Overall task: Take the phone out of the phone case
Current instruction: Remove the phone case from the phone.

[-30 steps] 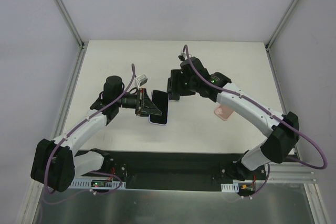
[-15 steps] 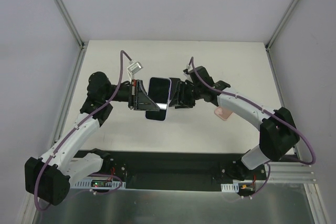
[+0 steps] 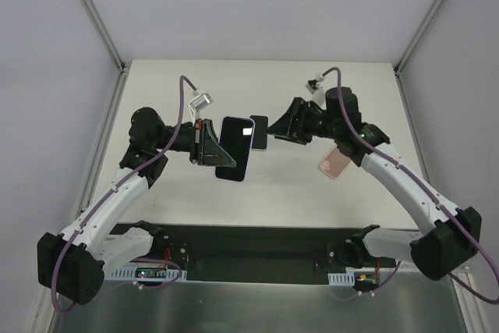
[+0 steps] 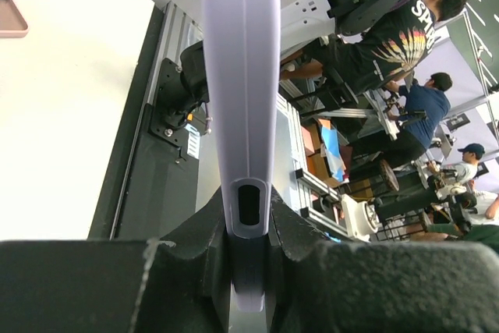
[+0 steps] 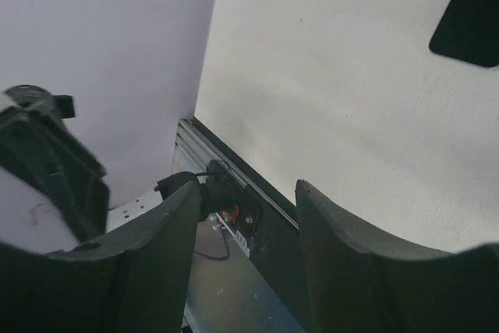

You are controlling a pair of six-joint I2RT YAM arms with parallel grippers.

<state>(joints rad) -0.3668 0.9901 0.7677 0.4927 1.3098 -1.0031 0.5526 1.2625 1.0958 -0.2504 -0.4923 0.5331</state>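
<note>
The phone has a dark screen and sits in a lavender case. It is held off the table, screen up. My left gripper is shut on its left side. In the left wrist view the case's lavender edge with a port cutout runs up from between my fingers. My right gripper is open and empty, just right of the phone and apart from it. In the right wrist view its fingers show only table and rail between them.
A flat black rectangle lies on the table between phone and right gripper, and shows in the right wrist view. A pink case-like object lies under the right arm, also in the left wrist view. The black rail borders the near edge.
My left gripper lifted the phone off the table, then held still. My right gripper reached the phone's right edge, then drew back to the right and is open.
</note>
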